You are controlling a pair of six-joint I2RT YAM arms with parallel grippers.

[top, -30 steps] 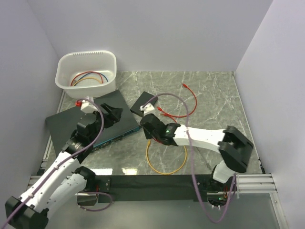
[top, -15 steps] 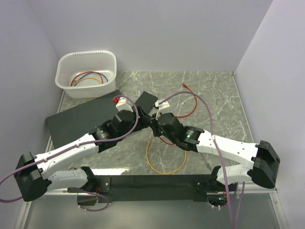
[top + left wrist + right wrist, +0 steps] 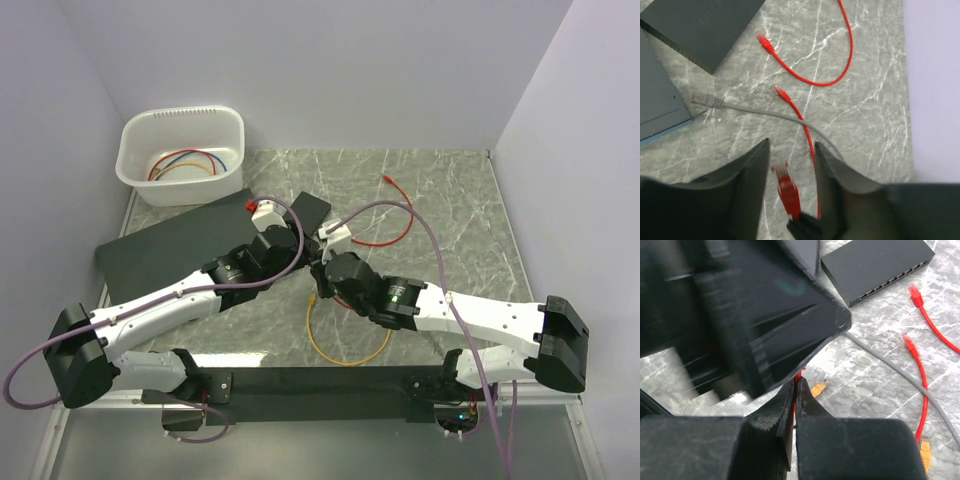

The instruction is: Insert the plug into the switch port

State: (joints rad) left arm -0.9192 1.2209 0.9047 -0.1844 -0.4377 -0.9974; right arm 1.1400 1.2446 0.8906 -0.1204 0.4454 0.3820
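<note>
1. Plug (image 3: 785, 186) is held raised above the desk (image 3: 450, 200), pinched by the right tool (image 3: 796, 389), whose jaws are pressed together.
2. Left tool (image 3: 791, 150) is spread, with one finger on each side of the plug.
3. Switch (image 3: 165, 255) lies farther left, its ports in sight.

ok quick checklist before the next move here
1. Right end effector shut on the plug: ok.
2. Plug sits between the jaws of the left end effector: ok.
3. Left fingers gripping the plug: not ok, gaps show on both sides.
4. Ports on the switch in view: ok.
5. Red cable clear of the grey cable: not ok, they cross.
</note>
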